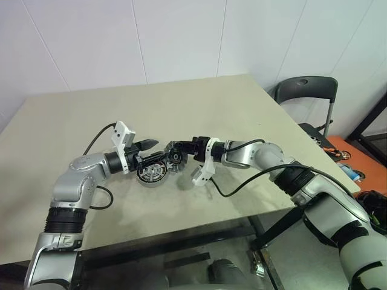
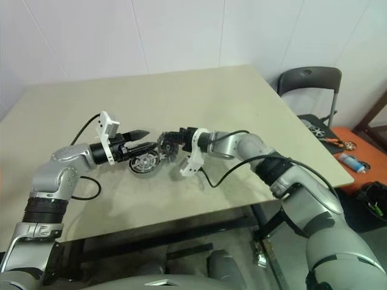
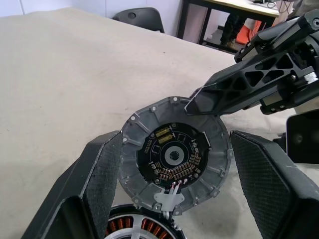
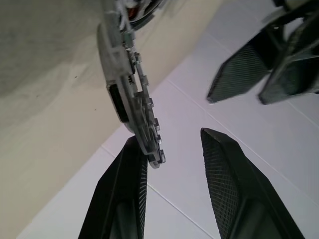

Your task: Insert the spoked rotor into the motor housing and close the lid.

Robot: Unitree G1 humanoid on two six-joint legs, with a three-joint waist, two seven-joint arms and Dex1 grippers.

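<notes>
Motor housing [image 1: 152, 174] sits on the beige table [image 1: 199, 109]; the lid [image 3: 175, 158] stands on edge above it between both spread-open grippers [image 1: 151, 152] [image 1: 172, 156], against one right finger [image 4: 130, 184]. A chair [image 1: 305, 96] stands beyond.

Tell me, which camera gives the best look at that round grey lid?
The left wrist view: the lid faces the camera, its circuit board and hub plain. The right wrist view shows it edge-on. The eye views show it small, between the two grippers.

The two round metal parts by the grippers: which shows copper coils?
The motor housing, lying on the table; the lid standing on edge beside it shows a circuit board instead.
</notes>
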